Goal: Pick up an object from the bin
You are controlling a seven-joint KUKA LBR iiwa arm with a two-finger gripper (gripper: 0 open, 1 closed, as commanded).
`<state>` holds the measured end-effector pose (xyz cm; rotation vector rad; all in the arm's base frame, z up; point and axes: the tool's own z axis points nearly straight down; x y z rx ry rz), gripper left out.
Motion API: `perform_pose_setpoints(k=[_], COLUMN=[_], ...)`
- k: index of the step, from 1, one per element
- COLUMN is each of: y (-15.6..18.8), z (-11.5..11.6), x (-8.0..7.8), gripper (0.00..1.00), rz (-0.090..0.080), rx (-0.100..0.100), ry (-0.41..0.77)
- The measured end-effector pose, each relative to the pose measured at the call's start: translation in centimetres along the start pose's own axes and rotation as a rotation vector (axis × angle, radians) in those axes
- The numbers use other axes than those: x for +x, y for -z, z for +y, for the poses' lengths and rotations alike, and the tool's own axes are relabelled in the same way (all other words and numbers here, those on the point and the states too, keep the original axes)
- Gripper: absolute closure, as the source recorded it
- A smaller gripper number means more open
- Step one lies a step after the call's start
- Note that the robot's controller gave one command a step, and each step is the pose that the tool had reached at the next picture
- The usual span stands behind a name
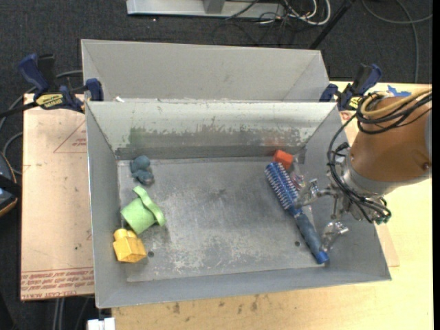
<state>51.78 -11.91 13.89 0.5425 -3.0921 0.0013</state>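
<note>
I was at the approach step of the pick, with nothing lifted yet. My gripper hung low at the right side of the bin, close to the sloping right wall. Its fingers were spread apart, and I could see nothing between them. The thing nearest me was a blue brush, lying flat on the floor along the right side with its bristled head toward the back and its handle running toward the front corner. My fingertips were just beside the handle, on its wall side, but not round it. A small orange piece sat just behind the brush head, against the back wall. Well apart, at the left end, lay a green cup-shaped thing, a yellow block and a little blue-grey lump. As I judged it, the next move called for shifting a little toward the bin's middle so the handle sat between my fingers, settling down to the floor, and then closing across the handle's narrow width. The wall so close behind me left little room, so I would have needed to keep clear of it.
</note>
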Motion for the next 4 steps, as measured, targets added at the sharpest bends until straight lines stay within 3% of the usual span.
perform_pose_setpoints(k=[1, 2, 3, 4], y=[-6.6, -6.4, 3.5, 23.3], z=[-2.5, -2.8, -0.2, -1.2], x=[-0.3, -0.4, 1.3, 1.2], gripper=[0.0, 1.0, 1.0, 1.0], rz=[-0.009, -0.013, -0.006, -0.009], rx=[-0.016, -0.005, 0.0, 0.008], ry=[0.339, 0.35, 0.726, 0.734])
